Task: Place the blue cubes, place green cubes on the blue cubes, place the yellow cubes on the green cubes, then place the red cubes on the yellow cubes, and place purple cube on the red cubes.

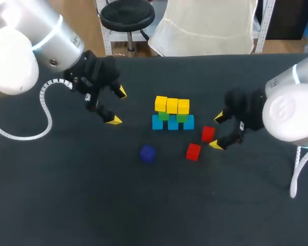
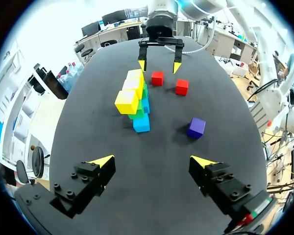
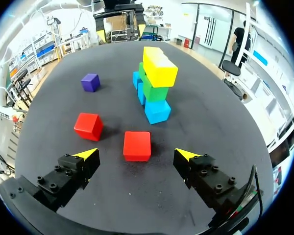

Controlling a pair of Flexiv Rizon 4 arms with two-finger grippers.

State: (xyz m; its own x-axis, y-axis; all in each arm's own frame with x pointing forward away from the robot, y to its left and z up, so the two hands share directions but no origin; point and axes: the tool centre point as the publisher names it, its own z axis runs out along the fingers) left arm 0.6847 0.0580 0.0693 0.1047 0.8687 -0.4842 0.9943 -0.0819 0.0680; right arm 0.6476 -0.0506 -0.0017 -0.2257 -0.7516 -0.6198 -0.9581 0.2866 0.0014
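A wall of cubes stands mid-table: blue cubes (image 1: 173, 123) at the base, green cubes (image 1: 172, 116) on them, three yellow cubes (image 1: 172, 105) on top. Two red cubes (image 1: 208, 134) (image 1: 193, 151) lie loose to its right, and a purple cube (image 1: 148, 153) lies in front. My left gripper (image 1: 118, 106) hangs open left of the wall, holding nothing. My right gripper (image 1: 217, 131) is open beside the red cubes. In the right wrist view one red cube (image 3: 137, 145) sits just ahead of the right gripper (image 3: 136, 154), between the finger lines and untouched. The other red cube (image 3: 88, 126) lies beside it.
The table (image 1: 66, 195) is a black mat. In the left wrist view my open left gripper (image 2: 153, 161) faces the wall's yellow cubes (image 2: 130, 93) end-on, with the purple cube (image 2: 196, 127) nearer and my right gripper (image 2: 159, 62) beyond.
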